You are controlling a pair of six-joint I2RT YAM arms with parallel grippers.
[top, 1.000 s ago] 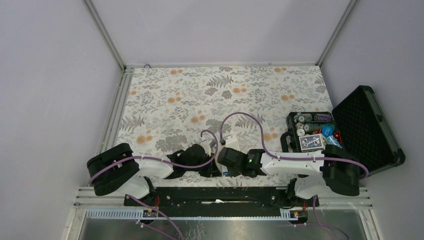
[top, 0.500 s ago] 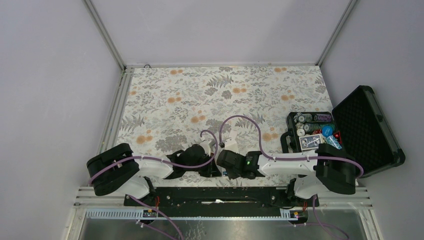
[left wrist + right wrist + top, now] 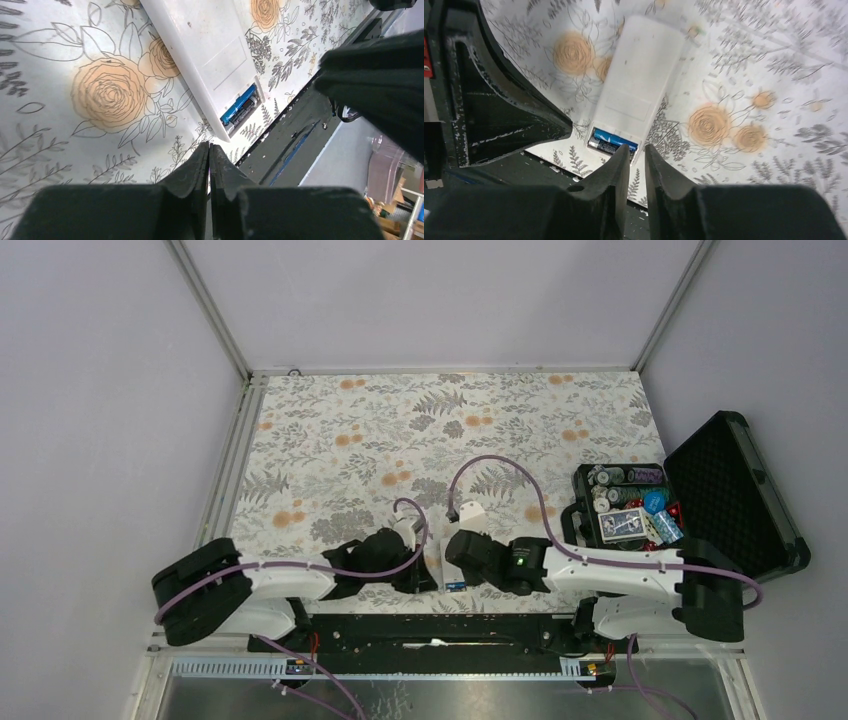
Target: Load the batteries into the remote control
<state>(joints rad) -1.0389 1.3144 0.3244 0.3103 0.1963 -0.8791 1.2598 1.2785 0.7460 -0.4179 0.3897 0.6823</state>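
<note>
The remote control (image 3: 639, 75) lies back up on the floral table, close to the near edge, between my two grippers. Its battery compartment at the near end is uncovered, and the batteries (image 3: 614, 141) lie side by side inside it, blue with a silver end. In the left wrist view the remote control (image 3: 200, 45) and the batteries (image 3: 239, 106) sit just ahead of my left gripper (image 3: 209, 146), which is shut on nothing. My right gripper (image 3: 637, 148) hovers just short of the compartment, its jaws slightly open and empty.
An open black case (image 3: 735, 495) stands at the right edge, its tray (image 3: 579, 502) holding chip stacks, a card deck and dice. The black mounting rail (image 3: 430, 625) runs along the near edge right in front of the remote.
My right gripper's jaws have parted slightly and that arm's elbow has swung out to the right. The left arm's elbow has shifted left and toward the near edge.
</note>
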